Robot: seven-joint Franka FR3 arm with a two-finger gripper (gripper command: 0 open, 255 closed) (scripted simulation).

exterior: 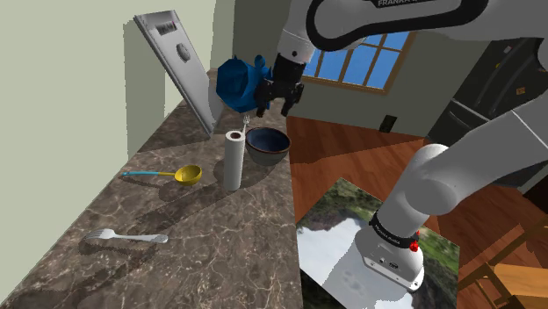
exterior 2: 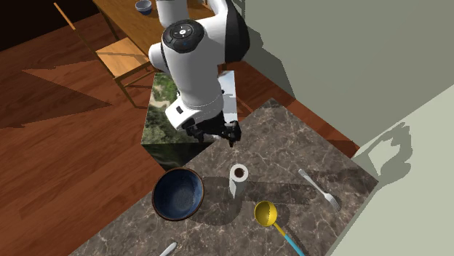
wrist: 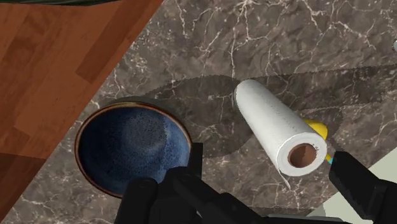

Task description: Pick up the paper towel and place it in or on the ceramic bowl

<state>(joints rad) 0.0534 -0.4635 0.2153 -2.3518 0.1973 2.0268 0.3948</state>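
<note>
Looking like nothing's done yet: the paper towel (exterior: 233,161) stands upright mid-frame on the counter (exterior: 176,255), just left of the ceramic bowl (exterior: 267,145). End effector (exterior: 274,104) hovers above them, wide open and empty, so the grab and the drop are both left to do.

I've got the paper towel (exterior: 233,161) standing on the counter (exterior: 211,263). The bowl (exterior: 267,146) sits just beside it on the shoulder view's right, the ladle (exterior: 180,175) lies on its left, and the fork (exterior: 123,236) lies well apart, nearer that camera.

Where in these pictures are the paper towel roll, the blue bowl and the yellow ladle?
paper towel roll (exterior: 233,161), shoulder view, middle of its side.
blue bowl (exterior 2: 178,193), second exterior view, bare inside.
yellow ladle (exterior 2: 265,212), second exterior view, its cup.
</note>
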